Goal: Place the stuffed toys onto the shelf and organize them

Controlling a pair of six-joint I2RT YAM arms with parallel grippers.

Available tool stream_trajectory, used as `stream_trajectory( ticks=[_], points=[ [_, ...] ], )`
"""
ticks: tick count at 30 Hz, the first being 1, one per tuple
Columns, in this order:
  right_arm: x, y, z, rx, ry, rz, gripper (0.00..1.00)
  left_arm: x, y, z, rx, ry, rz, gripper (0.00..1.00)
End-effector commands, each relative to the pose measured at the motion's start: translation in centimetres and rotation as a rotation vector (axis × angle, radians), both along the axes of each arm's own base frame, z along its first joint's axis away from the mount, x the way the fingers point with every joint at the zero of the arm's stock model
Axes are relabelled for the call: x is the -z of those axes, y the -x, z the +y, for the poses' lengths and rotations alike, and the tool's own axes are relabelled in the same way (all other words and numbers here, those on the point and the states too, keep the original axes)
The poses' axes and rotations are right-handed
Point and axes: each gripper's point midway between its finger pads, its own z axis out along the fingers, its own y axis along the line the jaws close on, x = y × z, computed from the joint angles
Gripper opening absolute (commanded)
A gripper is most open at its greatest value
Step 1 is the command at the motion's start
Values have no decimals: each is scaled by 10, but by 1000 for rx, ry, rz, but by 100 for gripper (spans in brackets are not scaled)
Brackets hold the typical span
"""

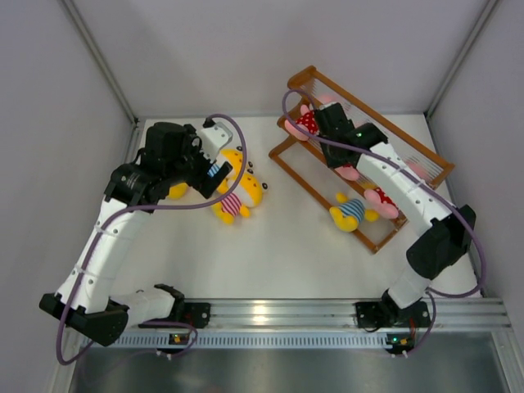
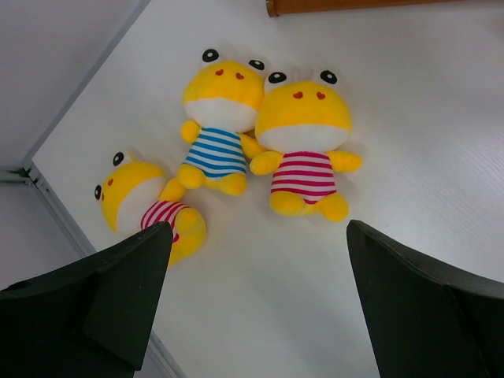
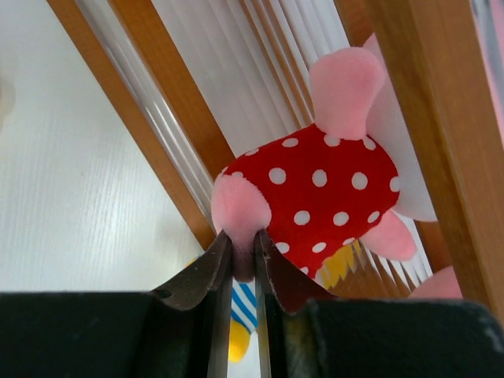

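My right gripper point(image 1: 321, 124) is shut on a pink limb of a pink stuffed toy in a red white-dotted outfit point(image 1: 306, 123), holding it at the middle of the brown wooden shelf point(image 1: 393, 128). The right wrist view shows the jaws point(image 3: 244, 252) pinching that toy point(image 3: 315, 189) against the shelf rails point(image 3: 157, 102). My left gripper point(image 1: 209, 170) is open and empty above three yellow toys on the table: a blue-striped one point(image 2: 220, 118), a pink-striped one point(image 2: 303, 134) and another pink-striped one point(image 2: 142, 205) by the left finger point(image 2: 126, 291).
On the shelf lie a yellow blue-striped toy point(image 1: 350, 211) and two pink toys point(image 1: 383, 202) point(image 1: 352, 172), partly under the right arm. Grey walls close the table at left, back and right. A shelf corner point(image 2: 346, 6) shows at the top of the left wrist view.
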Motion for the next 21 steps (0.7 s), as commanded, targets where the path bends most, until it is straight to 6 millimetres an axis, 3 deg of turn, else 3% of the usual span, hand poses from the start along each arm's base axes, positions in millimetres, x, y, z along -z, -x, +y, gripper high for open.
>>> stream_trajectory(
  ticks=[1,6,7,10,13,18,21],
  points=[
    [-23,-23,25,-37,-76,-88,15,-9,-1,0,5,16,-41,98],
    [-19,-30,33,-62,-73,-73,32,-10,0,3,-1,9,-48,98],
    [-21,-30,36,-69,-81,-73,42,-9,-1,2,0,7,-47,98],
    [-35,-22,41,-99,-87,-91,60,-8,-1,2,5,10,-42,98],
    [-56,-10,45,-154,-66,-127,72,-8,0,0,11,13,-39,98],
    [-82,26,44,-246,45,-161,78,-6,0,0,12,13,-34,98],
    [-78,53,29,-240,76,-103,78,-5,1,1,9,10,-32,98]
  ],
)
